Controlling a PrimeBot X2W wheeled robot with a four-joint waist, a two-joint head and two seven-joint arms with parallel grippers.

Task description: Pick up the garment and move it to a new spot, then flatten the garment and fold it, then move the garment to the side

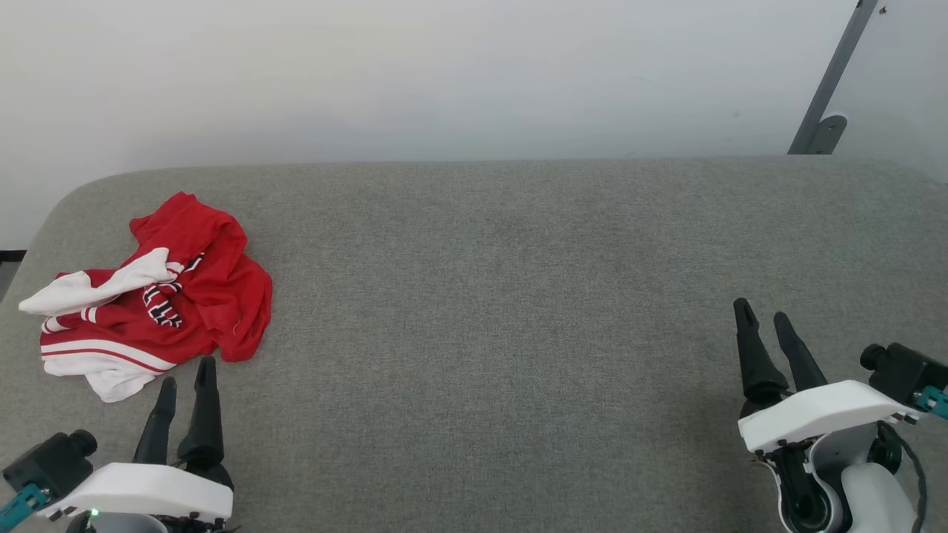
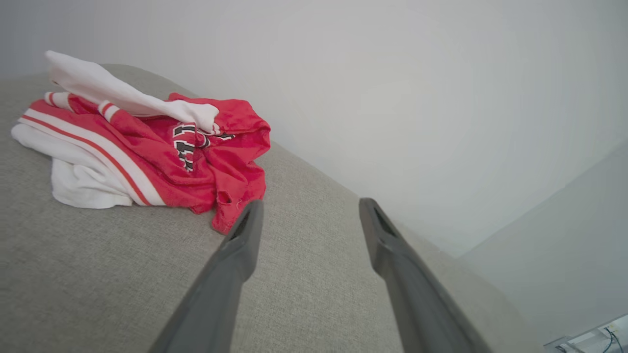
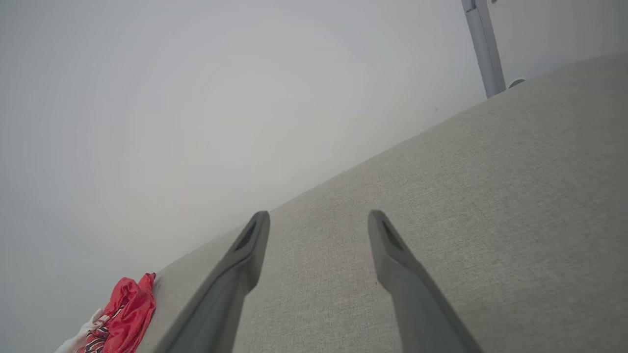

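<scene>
one garment (image 1: 159, 296) lies crumpled on the far left part of the grey fabric surface (image 1: 503, 296), near its rounded left corner. it is a red jersey heap with white parts and red-white striped bands, and black white-outlined letters show in a fold at its middle. the heap has no clean long axis; it spreads a little wider from left to right than from front to back. one white sleeve lies across the top and points toward the robot's left, a broad white striped band runs along the near left edge, and the plain red cloth bunches at the far and right sides.

there are two grippers, each with two dark fingers. the left gripper (image 1: 187, 370) hovers just beside the heap's near right edge, spread wide and holding nothing. the right gripper (image 1: 761, 311) stands well apart at the near right, also spread wide and empty.

one pale wall (image 1: 444, 74) rises behind the surface, with one grey slanted pole (image 1: 829, 81) at the far right.
</scene>
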